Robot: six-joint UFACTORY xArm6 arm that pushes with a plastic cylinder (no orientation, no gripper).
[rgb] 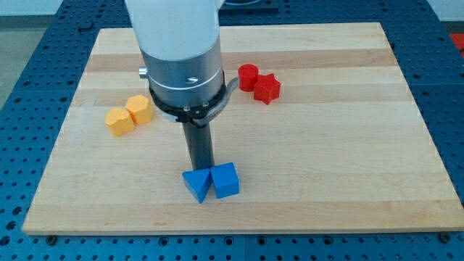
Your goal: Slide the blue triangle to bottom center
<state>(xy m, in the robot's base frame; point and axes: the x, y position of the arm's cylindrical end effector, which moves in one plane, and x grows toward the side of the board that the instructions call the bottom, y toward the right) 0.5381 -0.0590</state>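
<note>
A: Where's the blue triangle?

B: Near edge of the bench, roughly centre, a bit left of it. Touching the blue cube on its right. My tip sits just behind the pair, at the seam btwn them.

A: Fingers?

B: None on this rig, just a rod, so nothing to open or close.

A: Risks?

B: Imo two. Tip is on the seam, so a push could wedge the blocks apart or drag the cube along w/ the triangle. Also the triangle is close to the near edge; too long a push may send it off.

A: Others?

B: Two yellow blocks far left, red pair toward the back, just right of centre, both well apart.

A: Any writing?

B: None readable.
</note>
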